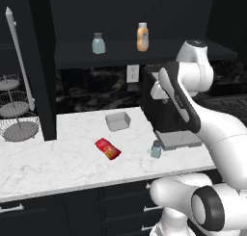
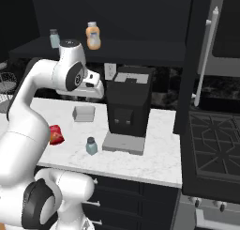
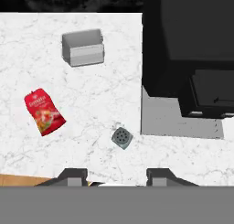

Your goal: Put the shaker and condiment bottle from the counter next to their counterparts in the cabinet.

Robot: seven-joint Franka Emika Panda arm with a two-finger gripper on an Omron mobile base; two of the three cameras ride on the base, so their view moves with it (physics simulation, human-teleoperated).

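1. Your hand (image 3: 116,175) hangs high above the white marble-patterned table (image 1: 62,158); its two dark fingertips (image 3: 73,175) stand apart with nothing between them, yet this is as closed as the hand gets, and it grips nothing.
2. The small pale teal-grey shaker with a grey cap (image 1: 156,149) stands upright on the table, just beside the grey base plate of the black coffee machine (image 2: 127,107); in the hand view you see its perforated cap (image 3: 121,137) from above.
3. The flat red condiment bottle with a yellow-orange label patch (image 1: 108,148) lies on the table, well apart from the shaker; in the right base view your arm cuts off part of it.
4. A small open grey box (image 1: 118,121) sits further back on the table.
5. On the black cabinet's dark shelf board (image 1: 72,54) stand a second teal-grey shaker (image 1: 98,43) and a taller orange bottle with a white cap (image 1: 142,37), apart from each other.
6. Wire baskets (image 1: 18,119) at the left edge are cut off.
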